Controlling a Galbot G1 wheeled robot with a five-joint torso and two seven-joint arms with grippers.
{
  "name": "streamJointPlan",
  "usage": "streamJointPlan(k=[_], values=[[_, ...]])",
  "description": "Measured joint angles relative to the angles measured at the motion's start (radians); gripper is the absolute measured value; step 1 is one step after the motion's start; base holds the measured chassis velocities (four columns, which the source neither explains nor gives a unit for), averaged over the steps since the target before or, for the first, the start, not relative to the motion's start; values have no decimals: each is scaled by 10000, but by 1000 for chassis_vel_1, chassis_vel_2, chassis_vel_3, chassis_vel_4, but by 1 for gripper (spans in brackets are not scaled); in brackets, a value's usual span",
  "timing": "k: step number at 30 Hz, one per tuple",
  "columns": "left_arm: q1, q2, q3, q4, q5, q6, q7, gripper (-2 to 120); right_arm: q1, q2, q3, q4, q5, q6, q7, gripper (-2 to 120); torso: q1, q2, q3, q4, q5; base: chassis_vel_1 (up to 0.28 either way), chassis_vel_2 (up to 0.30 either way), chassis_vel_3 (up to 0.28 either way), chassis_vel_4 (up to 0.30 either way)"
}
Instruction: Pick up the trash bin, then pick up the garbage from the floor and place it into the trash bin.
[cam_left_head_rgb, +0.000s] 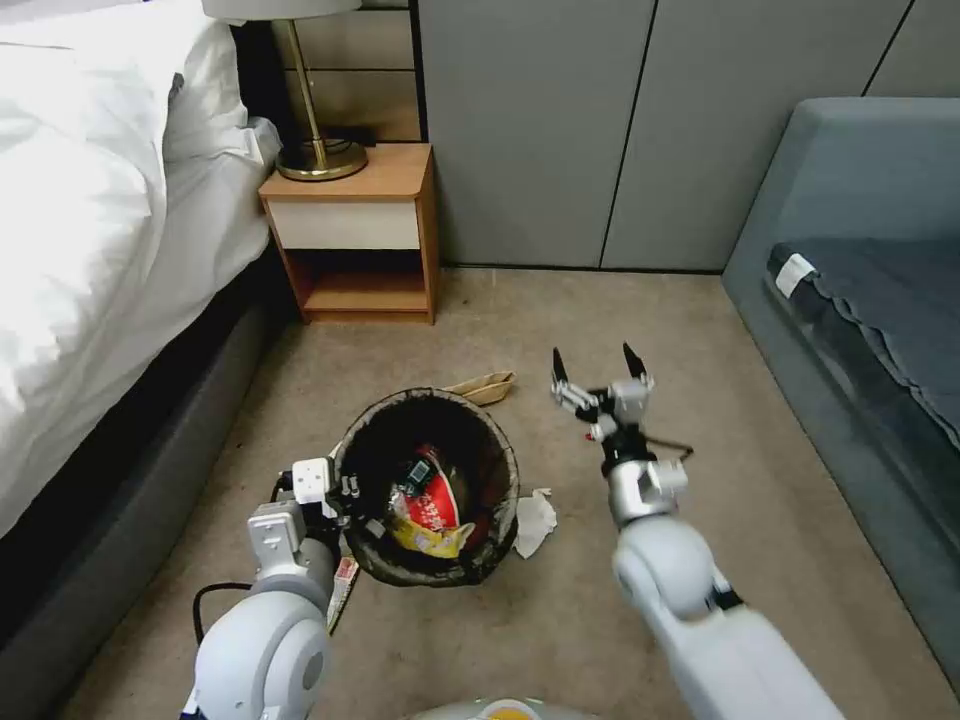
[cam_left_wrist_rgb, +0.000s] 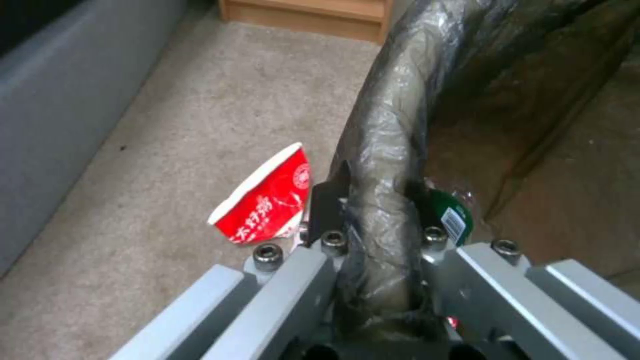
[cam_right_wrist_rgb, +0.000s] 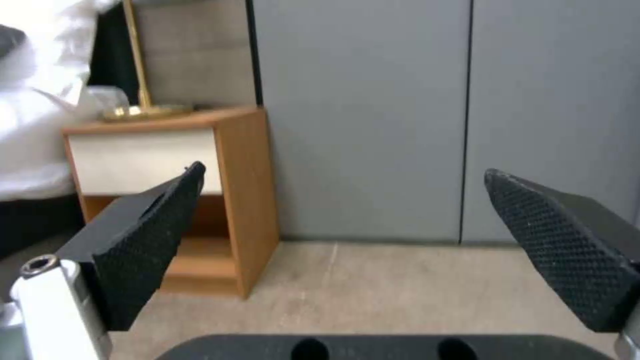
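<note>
The trash bin (cam_left_head_rgb: 497, 440), lined with a dark bag, is at the middle of the head view. My left gripper (cam_left_head_rgb: 350, 497) is shut on the near-left part of its rim (cam_left_wrist_rgb: 380, 150). Inside lie a red cup (cam_left_head_rgb: 437, 500), a yellow wrapper (cam_left_head_rgb: 425, 538) and a green bottle (cam_left_wrist_rgb: 452, 216). Garbage lies on the carpet around the bin: a tan paper piece (cam_left_head_rgb: 486, 386) behind it, a white tissue (cam_left_head_rgb: 534, 522) to its right, and a crushed red-and-white cup (cam_left_wrist_rgb: 265, 202) beside my left gripper (cam_left_wrist_rgb: 377, 180). My right gripper (cam_left_head_rgb: 596, 372) hovers open and empty to the right of the bin.
A wooden nightstand (cam_left_head_rgb: 352, 235) with a brass lamp (cam_left_head_rgb: 318, 150) stands behind the bin. The bed (cam_left_head_rgb: 90, 250) runs along the left and a grey sofa (cam_left_head_rgb: 860, 300) along the right. Grey wall panels (cam_right_wrist_rgb: 373, 110) close the back.
</note>
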Motion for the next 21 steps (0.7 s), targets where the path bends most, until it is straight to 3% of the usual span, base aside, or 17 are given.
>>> streamJointPlan(k=[4,6,7,10,11,13,21], values=[[11,20,-44,-34,-45,0,-1,0,439,58,-308,-939,993,-753,-33,100,0,0,0,-4,2,0,0,0,0],[-9,29,-37,-51,-79,0,-7,0,837,92,-672,-1837,1837,-1884,-33,100,0,0,1,-3,3,0,0,0,0],[-9,29,-37,-51,-79,0,-7,0,837,92,-672,-1837,1837,-1884,-33,100,0,0,1,-3,3,0,0,0,0],[-50,23,26,-52,-90,0,-16,0,1394,42,-1331,-2818,2733,-3761,213,100,0,0,1,-3,1,0,0,0,0],[-50,23,26,-52,-90,0,-16,0,1394,42,-1331,-2818,2733,-3761,213,100,0,0,1,-3,1,0,0,0,0],[-85,-15,98,-52,-89,0,-20,0,1680,26,-1842,-3365,3179,-4704,461,100,0,0,0,-2,0,0,0,0,0],[-129,-18,267,-3,-28,1,-29,0,1585,-35,-2640,-3800,3015,-5497,579,100,0,0,-1,-2,2,0,0,0,0]])
